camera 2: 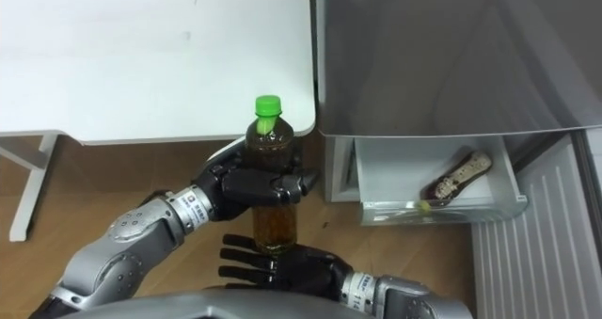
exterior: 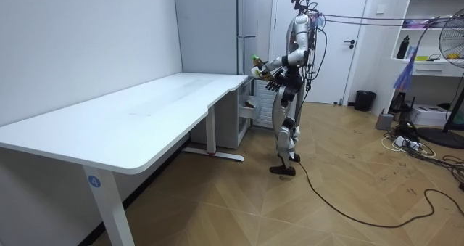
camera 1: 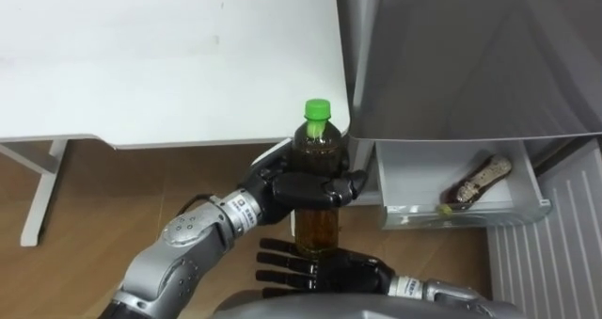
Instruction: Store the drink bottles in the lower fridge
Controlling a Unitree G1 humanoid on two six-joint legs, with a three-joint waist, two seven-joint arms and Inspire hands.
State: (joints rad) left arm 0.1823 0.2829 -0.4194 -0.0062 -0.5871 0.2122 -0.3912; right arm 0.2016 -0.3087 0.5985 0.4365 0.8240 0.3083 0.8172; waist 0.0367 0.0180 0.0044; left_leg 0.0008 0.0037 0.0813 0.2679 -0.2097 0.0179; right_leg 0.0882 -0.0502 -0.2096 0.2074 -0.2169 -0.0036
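Clear plastic bottle (camera 1: 317, 148) of amber drink with a green cap, held in the air just off the white surface's (camera 1: 169, 55) corner, long axis vertical, cap uppermost. Left hand (camera 1: 301, 189) is curled round its upper body. Right hand (camera 1: 324, 270) lies beneath its base, fingers straight and spread. Beside it, the grey fridge's (camera 1: 470, 55) white lower drawer (camera 1: 414, 183) stands open.

The left hand (camera 1: 282, 187) and right hand (camera 1: 324, 270) are glossy black; rounded silver-grey forearms lead to them (a white printed band rings each wrist).
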